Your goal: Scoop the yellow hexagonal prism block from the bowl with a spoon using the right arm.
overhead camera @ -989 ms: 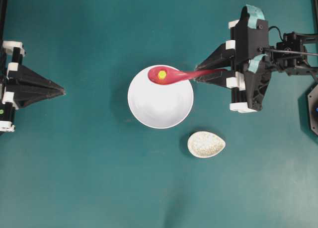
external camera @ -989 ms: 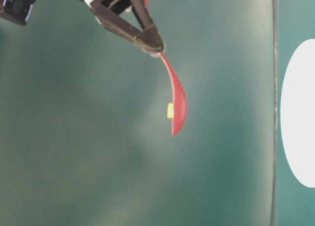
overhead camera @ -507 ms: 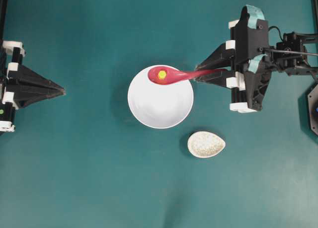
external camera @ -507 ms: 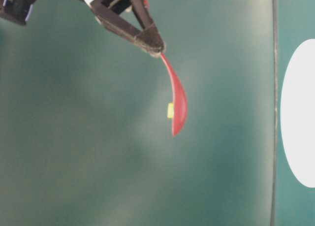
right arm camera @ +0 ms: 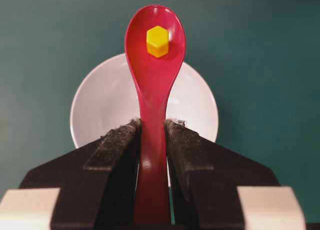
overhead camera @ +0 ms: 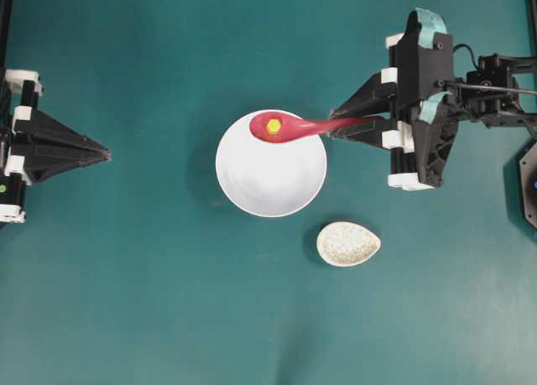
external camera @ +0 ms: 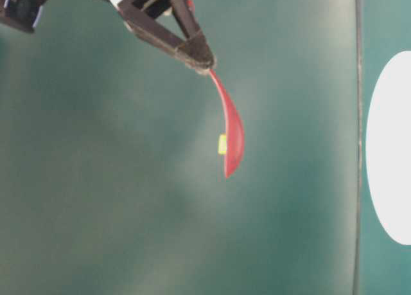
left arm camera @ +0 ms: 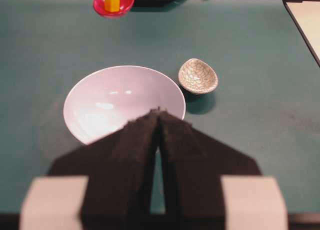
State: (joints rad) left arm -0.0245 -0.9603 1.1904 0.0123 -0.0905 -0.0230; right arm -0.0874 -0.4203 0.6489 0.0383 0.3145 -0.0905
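Green counter [overhead camera: 151,301] open on every side of the white bowl [overhead camera: 270,184], speckled dish [overhead camera: 348,243] just beside its lower right rim, red spoon [overhead camera: 289,128] hanging over the bowl's upper edge, left gripper [overhead camera: 107,155] parked well apart at the left.

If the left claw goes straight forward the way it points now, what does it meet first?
Probably the bowl: the shut left claw points at its near rim. If the claw sits higher than the rim, which is unclear, it would pass over it.
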